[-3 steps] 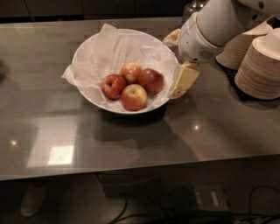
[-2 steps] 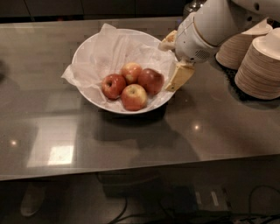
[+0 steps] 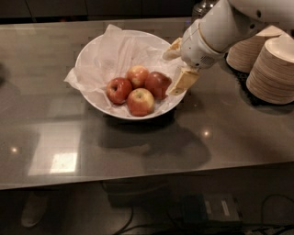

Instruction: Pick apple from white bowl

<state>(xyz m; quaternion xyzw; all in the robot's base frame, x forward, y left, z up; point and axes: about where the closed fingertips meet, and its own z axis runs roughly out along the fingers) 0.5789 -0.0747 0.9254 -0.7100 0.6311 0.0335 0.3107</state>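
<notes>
The white bowl (image 3: 92,54), lined with crumpled white paper, sits on the grey table and holds several apples. The dark red apple (image 3: 157,84) lies at the right of the pile. A bright red apple (image 3: 118,90) lies at the left, and two yellow-blushed apples (image 3: 140,102) lie at the front and back. My gripper (image 3: 177,65) is over the bowl's right rim, just right of the dark apple. It is open and empty. One beige finger (image 3: 183,81) is beside the dark apple. The other finger (image 3: 172,50) is further back over the paper.
Stacks of beige disposable bowls (image 3: 273,69) stand at the right, close behind my arm (image 3: 220,30). The grey table's front edge (image 3: 147,176) runs below the bowl. A dark object (image 3: 202,7) stands at the far edge behind the arm.
My gripper has moved left from beside the bowl to over its right rim, closer to the dark red apple. The apples and the bowl have not moved.
</notes>
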